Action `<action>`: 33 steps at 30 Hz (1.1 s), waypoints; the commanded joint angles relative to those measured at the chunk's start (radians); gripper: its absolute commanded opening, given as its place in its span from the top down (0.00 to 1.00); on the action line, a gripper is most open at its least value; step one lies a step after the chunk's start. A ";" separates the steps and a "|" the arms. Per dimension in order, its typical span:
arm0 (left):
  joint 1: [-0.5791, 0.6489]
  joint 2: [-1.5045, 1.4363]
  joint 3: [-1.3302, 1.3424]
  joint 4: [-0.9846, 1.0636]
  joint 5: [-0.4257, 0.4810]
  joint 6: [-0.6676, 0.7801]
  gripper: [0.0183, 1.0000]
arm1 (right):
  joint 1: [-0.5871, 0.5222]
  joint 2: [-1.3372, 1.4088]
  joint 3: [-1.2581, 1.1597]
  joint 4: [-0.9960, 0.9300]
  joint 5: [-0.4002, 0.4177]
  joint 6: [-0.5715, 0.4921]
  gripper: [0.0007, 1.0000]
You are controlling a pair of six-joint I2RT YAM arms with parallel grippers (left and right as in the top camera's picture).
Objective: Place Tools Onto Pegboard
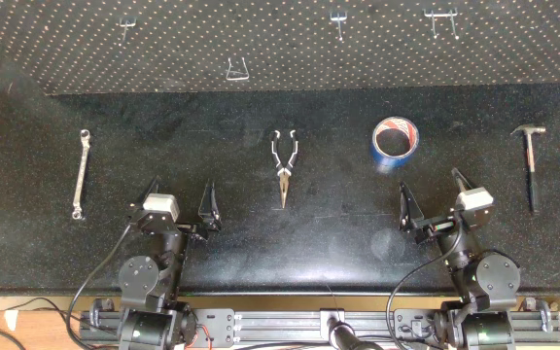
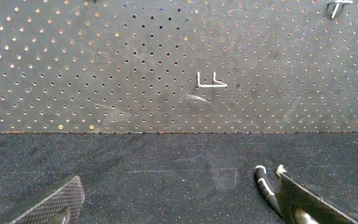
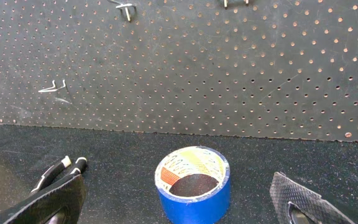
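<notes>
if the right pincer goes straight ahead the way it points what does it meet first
Most likely the blue tape roll, lying nearly centred ahead of the open right pincer; the pegboard stands behind it.

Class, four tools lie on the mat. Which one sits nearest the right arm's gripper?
The blue tape roll, just ahead of the right gripper; the pliers, wrench and hammer lie farther off.

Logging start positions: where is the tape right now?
In the top view the tape sits on the mat right of centre, between the pliers and the hammer, ahead of the right pincer.
</notes>
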 commanded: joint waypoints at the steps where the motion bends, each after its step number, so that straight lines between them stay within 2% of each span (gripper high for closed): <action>1: -0.003 -0.008 -0.002 -0.003 -0.022 0.016 0.00 | 0.006 -0.012 -0.003 -0.006 0.005 0.000 0.02; 9: -0.004 -0.003 0.000 0.003 -0.001 0.045 0.01 | 0.006 -0.012 -0.003 -0.006 0.006 0.000 0.02; 10: 0.006 0.050 0.031 -0.005 -0.005 0.111 0.01 | 0.006 -0.012 -0.003 -0.006 0.005 0.000 0.02; 11: 0.035 0.154 0.091 -0.011 -0.060 0.153 0.01 | 0.006 -0.012 -0.003 -0.006 0.006 0.000 0.02; 12: 0.090 0.306 0.193 -0.059 -0.118 0.208 0.01 | 0.006 -0.012 -0.003 -0.006 0.006 0.000 0.02; 13: 0.154 0.435 0.297 -0.146 -0.137 0.261 0.01 | 0.006 -0.012 -0.003 -0.006 0.005 0.000 0.02; 14: 0.251 0.596 0.451 -0.308 -0.151 0.335 0.01 | 0.006 -0.012 -0.003 -0.006 0.005 0.000 0.02; 17: 0.511 0.953 0.774 -0.635 -0.147 0.373 0.01 | 0.006 -0.012 -0.003 -0.006 0.005 0.000 0.02; 18: 0.586 1.059 0.858 -0.711 -0.144 0.373 0.01 | 0.006 -0.012 -0.003 -0.006 0.006 0.000 0.02; 19: 0.649 1.158 0.929 -0.764 -0.101 0.434 0.00 | 0.006 -0.012 -0.003 -0.006 0.005 0.000 0.02; 22: 0.753 1.400 1.062 -0.829 -0.037 0.593 0.01 | 0.006 -0.012 -0.003 -0.006 0.005 0.000 0.02; 25: 0.781 1.595 1.163 -0.847 -0.012 0.634 0.01 | 0.006 -0.012 -0.003 -0.006 0.006 0.000 0.02; 28: 0.796 1.734 1.253 -0.852 0.050 0.668 0.01 | 0.006 -0.012 -0.003 -0.006 0.005 0.000 0.02; 33: 0.797 1.882 1.307 -0.846 0.050 0.698 0.01 | 0.006 -0.012 -0.003 -0.006 0.005 0.000 0.02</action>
